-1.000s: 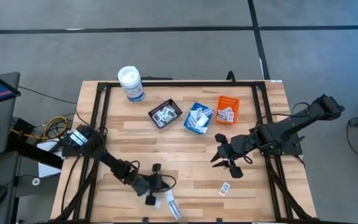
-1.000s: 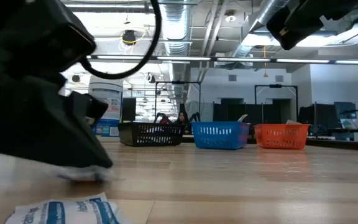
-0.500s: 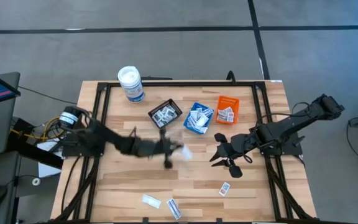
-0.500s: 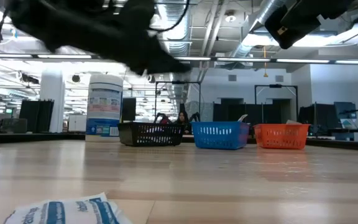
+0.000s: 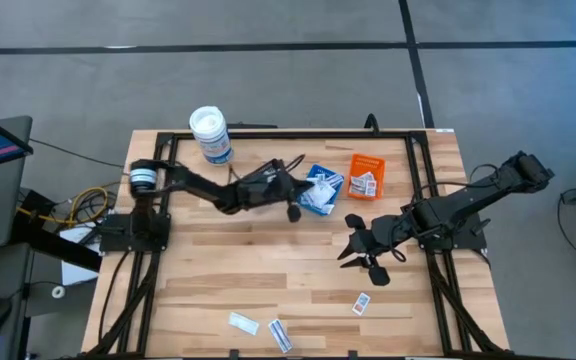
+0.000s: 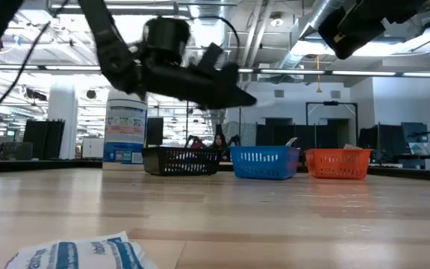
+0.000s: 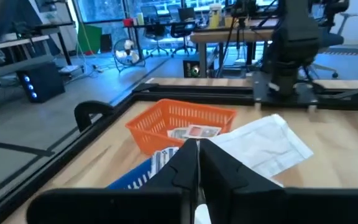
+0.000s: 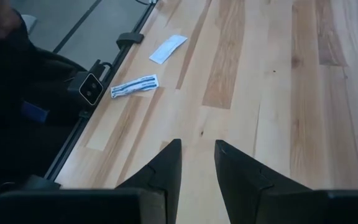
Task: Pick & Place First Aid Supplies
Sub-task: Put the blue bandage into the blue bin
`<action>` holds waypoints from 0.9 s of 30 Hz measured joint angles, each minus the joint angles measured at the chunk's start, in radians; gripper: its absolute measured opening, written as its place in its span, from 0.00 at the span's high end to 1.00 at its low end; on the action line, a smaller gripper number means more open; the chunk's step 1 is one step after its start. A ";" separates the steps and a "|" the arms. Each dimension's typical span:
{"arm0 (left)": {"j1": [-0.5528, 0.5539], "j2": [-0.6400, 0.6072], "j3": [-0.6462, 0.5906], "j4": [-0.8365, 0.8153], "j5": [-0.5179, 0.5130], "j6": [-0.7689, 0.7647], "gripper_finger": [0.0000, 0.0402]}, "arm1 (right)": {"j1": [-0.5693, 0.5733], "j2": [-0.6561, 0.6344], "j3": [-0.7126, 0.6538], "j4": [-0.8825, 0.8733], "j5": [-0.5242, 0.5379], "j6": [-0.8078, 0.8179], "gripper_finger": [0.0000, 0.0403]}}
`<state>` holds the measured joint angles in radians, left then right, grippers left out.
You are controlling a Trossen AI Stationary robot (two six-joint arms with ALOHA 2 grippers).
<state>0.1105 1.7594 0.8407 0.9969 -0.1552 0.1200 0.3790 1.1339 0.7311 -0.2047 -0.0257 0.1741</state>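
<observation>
An open-plan robotics lab or workshop: bare ceiling ducts [image 6: 222, 30] and strip lights hang over rows of desks with monitors [image 6: 416, 138] and office chairs [image 7: 185, 29]. A desk fan [image 7: 124, 47] stands on the grey concrete floor [image 5: 268, 70] (a seated person shows far back).

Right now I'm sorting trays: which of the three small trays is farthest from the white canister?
The orange tray: it sits at the right end of the row, beyond the blue tray and the black one, away from the canister.

Desk [image 5: 298, 270] noted as pale, smooth-finished wood; trays [image 6: 263, 162] seen as perforated plastic; packet [image 7: 263, 146] observed as creased white paper.
</observation>
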 joint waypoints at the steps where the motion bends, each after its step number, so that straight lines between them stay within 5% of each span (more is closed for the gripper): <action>1: 0.005 0.035 0.028 0.005 0.000 0.000 0.96 | 0.000 0.000 0.000 0.000 0.000 0.000 0.77; 7: 0.026 0.168 0.132 -0.020 -0.046 0.002 0.94 | -0.001 0.000 0.000 -0.003 0.000 0.000 0.77; 13: 0.041 0.192 0.127 -0.046 -0.096 -0.040 0.79 | -0.001 0.000 0.000 -0.005 0.000 0.000 0.77; 19: -0.006 0.178 0.128 -0.053 -0.005 -0.102 0.67 | -0.001 0.000 0.000 -0.005 0.000 0.000 0.77; 27: -0.158 0.086 0.128 -0.208 0.103 -0.100 0.66 | -0.001 0.000 0.000 -0.009 0.000 -0.039 0.77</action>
<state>-0.0471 1.8457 0.9688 0.7889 -0.0524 0.0204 0.3782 1.1339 0.7311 -0.2134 -0.0254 0.1353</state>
